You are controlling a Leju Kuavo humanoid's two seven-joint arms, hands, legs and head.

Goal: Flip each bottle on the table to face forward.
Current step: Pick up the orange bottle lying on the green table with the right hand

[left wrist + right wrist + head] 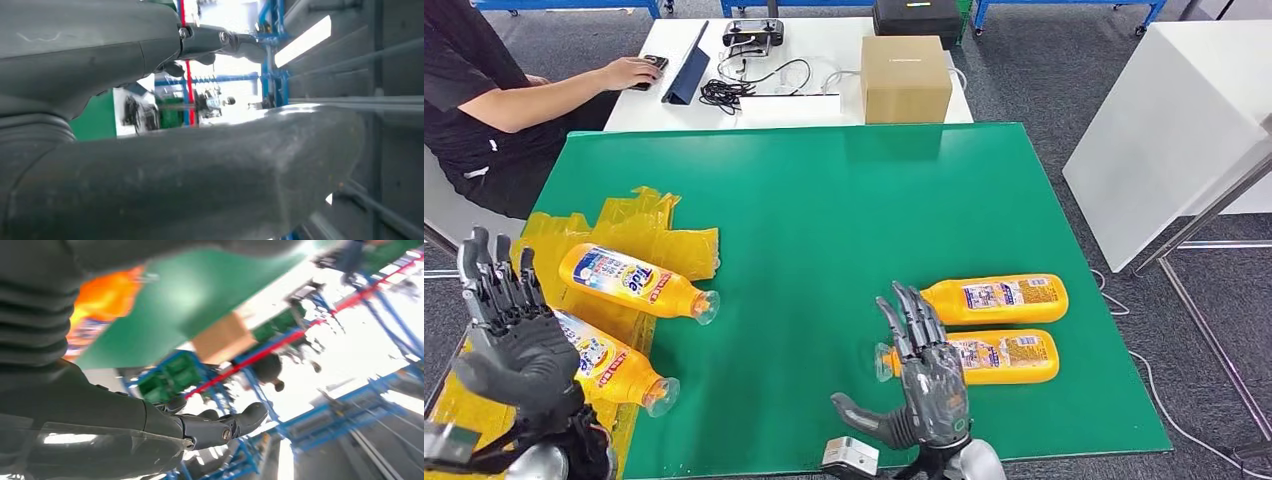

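Note:
Several orange bottles lie on their sides on the green table (824, 200). Two at the right show their back labels: the far one (996, 298) and the near one (984, 358). Two at the left lie on yellow plastic, front labels up: the far one (636, 281) and the near one (614, 363). My right hand (924, 385) hovers open, fingers spread, just left of the near right bottle, over its cap end. My left hand (514, 340) is raised open at the table's left edge, beside the near left bottle. In the right wrist view an orange bottle (107, 295) blurs behind my right hand (150, 425).
Crumpled yellow plastic sheet (639, 225) covers the table's left part. A white desk behind holds a cardboard box (906, 78), cables and a controller (754, 35). A person (484, 100) sits at the far left with a hand on the desk. A white panel (1169, 130) stands to the right.

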